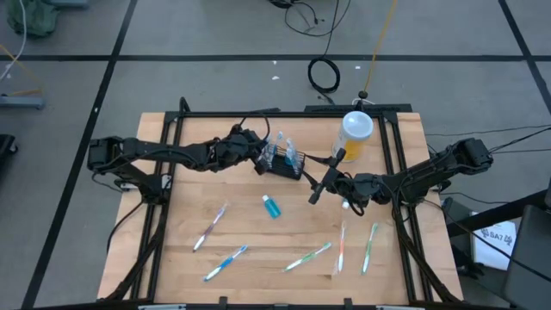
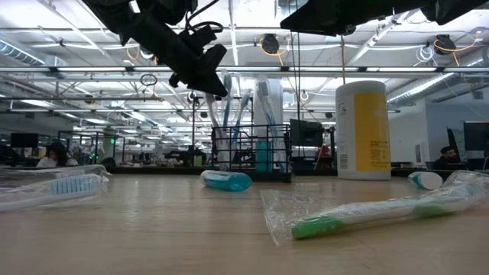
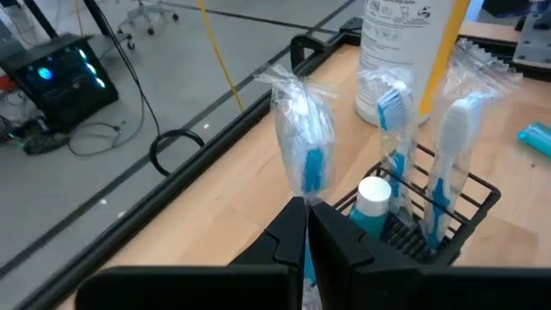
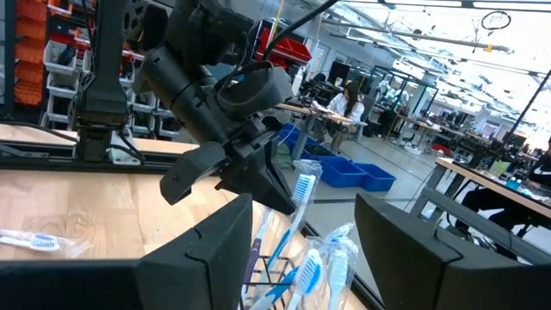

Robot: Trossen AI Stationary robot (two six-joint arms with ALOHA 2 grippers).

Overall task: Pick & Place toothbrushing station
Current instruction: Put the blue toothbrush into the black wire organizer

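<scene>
1. High view first: I've got the left gripper (image 1: 258, 158) at the back middle of the table (image 1: 189, 207), right over the left end of the black wire caddy (image 1: 284, 164). The yellow bottle (image 1: 355, 136) stands just beside the caddy's right end. My right gripper (image 1: 316, 191) hangs near the caddy's front right, apart from it. Wrapped toothbrushes (image 1: 211, 226) lie scattered across the front, and a small teal tube (image 1: 272, 207) sits between them and the caddy.

2. Low view: the caddy (image 2: 250, 153) stands upright on the table at the back, brushes poking up out of it, the yellow bottle (image 2: 362, 130) to its right. The left gripper (image 2: 205, 76) comes down from above onto a wrapped brush at the caddy's left. A green brush in plastic (image 2: 374, 210) lies close to the camera.

3. Left wrist view: my left fingers (image 3: 284, 241) are pinched together on a blue toothbrush in clear wrap (image 3: 303, 142), its head standing above them. The caddy (image 3: 448, 215) sits just beyond, with two more wrapped brushes and a white-capped tube in it.

4. Right wrist view: my right fingers (image 4: 215, 250) stand wide apart, nothing between them. Past them I see the left gripper (image 4: 258, 176) on its brush (image 4: 297, 202).
</scene>
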